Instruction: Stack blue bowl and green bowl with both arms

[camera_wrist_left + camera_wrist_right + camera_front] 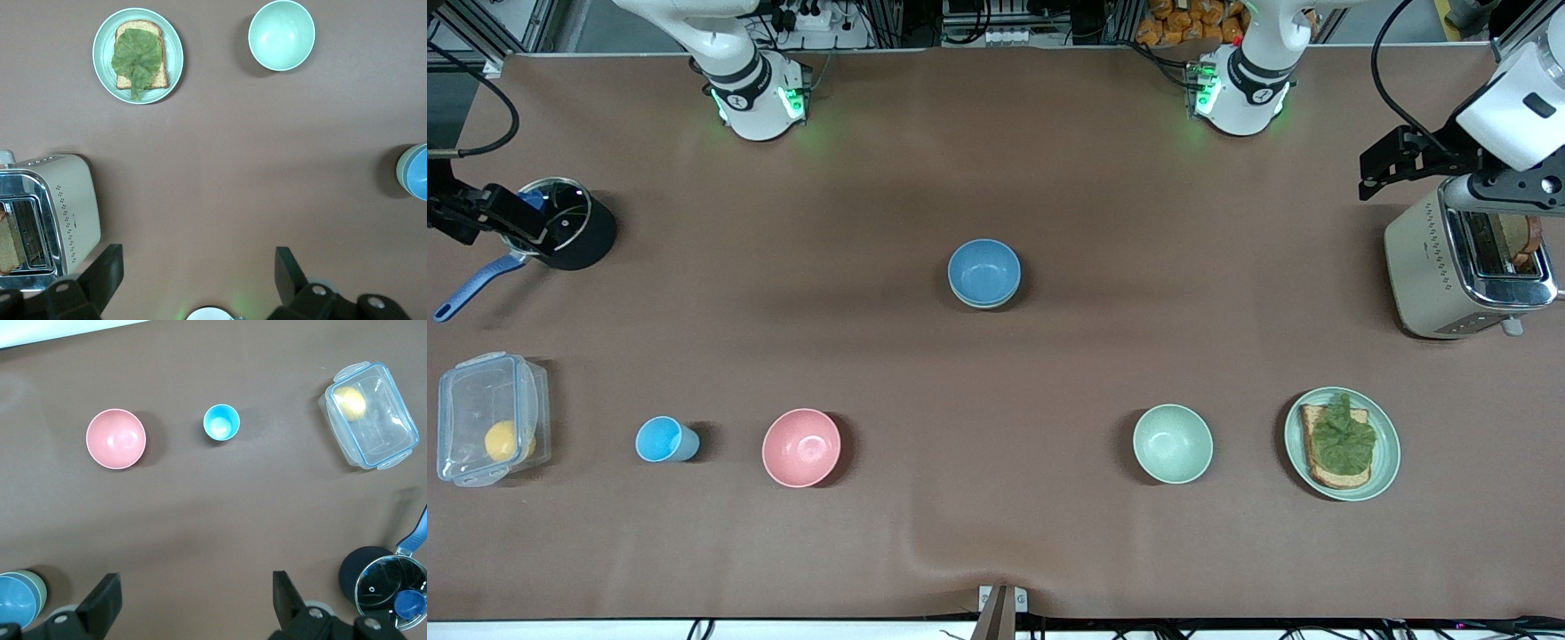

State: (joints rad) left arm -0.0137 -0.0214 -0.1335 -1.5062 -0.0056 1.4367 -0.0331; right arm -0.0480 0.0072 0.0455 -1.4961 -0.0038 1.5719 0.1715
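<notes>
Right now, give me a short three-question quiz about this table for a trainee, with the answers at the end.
1. True or false: the blue bowl sits inside the green bowl.
2. What lies on the toast on the plate? A) a green leaf B) an egg C) cheese
3. Fill in: the left gripper hangs open by the toaster; the right gripper hangs open by the ____.
Key: 1 true; 2 A; 3 pot.
</notes>
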